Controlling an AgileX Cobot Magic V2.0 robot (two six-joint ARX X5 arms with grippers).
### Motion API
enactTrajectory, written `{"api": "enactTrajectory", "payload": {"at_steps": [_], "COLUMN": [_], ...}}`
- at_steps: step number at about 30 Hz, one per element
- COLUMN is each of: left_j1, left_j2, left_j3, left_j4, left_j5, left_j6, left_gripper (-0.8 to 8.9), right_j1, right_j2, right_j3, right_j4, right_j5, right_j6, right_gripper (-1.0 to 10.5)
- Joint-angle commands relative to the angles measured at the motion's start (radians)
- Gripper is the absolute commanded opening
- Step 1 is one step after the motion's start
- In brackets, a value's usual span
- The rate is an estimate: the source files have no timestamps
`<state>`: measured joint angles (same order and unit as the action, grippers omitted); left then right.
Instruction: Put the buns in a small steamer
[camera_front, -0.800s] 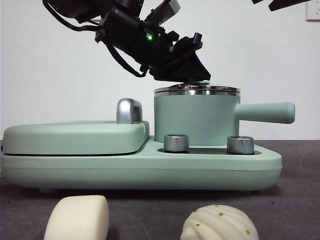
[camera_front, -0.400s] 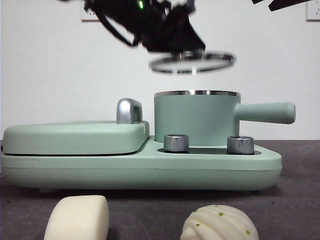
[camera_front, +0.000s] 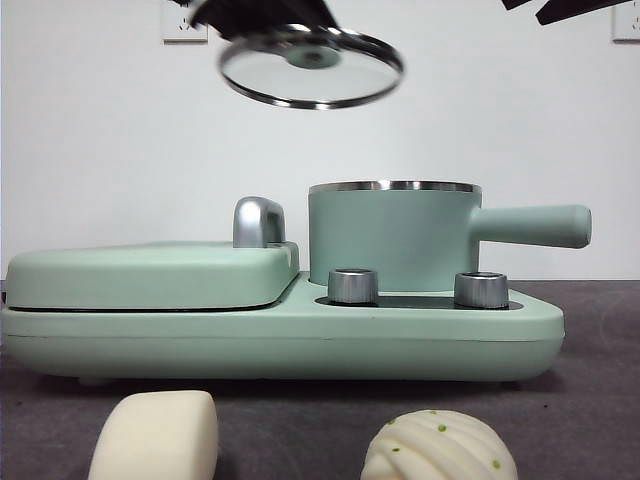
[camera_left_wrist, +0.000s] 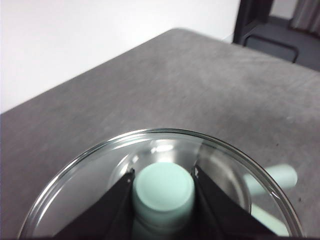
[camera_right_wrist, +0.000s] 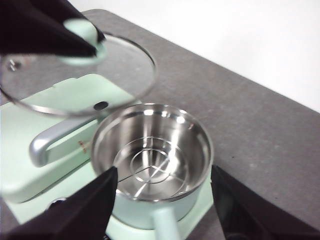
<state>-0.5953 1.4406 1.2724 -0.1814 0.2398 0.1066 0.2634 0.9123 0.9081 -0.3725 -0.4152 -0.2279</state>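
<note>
While the left gripper (camera_left_wrist: 163, 187) pinches the glass lid's (camera_front: 311, 66) knob (camera_left_wrist: 163, 188) at upper centre, a slip would drop it onto the small steamer (camera_front: 392, 236); right gripper (camera_right_wrist: 162, 200) jaws spread.

lab-like test bench: bare white wall (camera_front: 100, 130), grey tabletop (camera_left_wrist: 190, 85), wall socket (camera_front: 178, 20).

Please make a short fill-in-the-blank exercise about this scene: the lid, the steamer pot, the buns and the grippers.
1. The left gripper holds the glass lid by its green ____.
2. Inside the open steamer pot there is only a steel ____, no food.
3. Both buns, the smooth bun and the ridged bun, lie on the ____ in front of the appliance.
4. The right gripper hangs above the pot with its jaws ____.

Missing words: knob; rack; table; open
</note>
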Motion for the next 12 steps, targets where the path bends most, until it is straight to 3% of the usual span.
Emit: {"api": "enactTrajectory", "payload": {"at_steps": [1,7,12], "left_j1": [0.013,0.066,0.137], "left_j2": [-0.054,-0.141,-0.215], "left_j3": [0.031,0.024,-0.029], "left_j4": [-0.053,-0.241,-0.305], "left_j5": [-0.012,-0.096,-0.112], "left_j6": [-0.009,0.034,0.057], "left_gripper": [0.17,0.18,0.18], "right_j1": [0.039,0.197,0.368], "right_j2": [0.008,0.014,0.053], "right_j3": [0.017,0.017,0.017], "right_j4": [-0.006,-0.034,-0.056], "right_j5": [-0.003,0.006,0.057], "right_j6": [0.003,-0.062,-0.109], "right_gripper": [3.0,3.4,3.4]}}
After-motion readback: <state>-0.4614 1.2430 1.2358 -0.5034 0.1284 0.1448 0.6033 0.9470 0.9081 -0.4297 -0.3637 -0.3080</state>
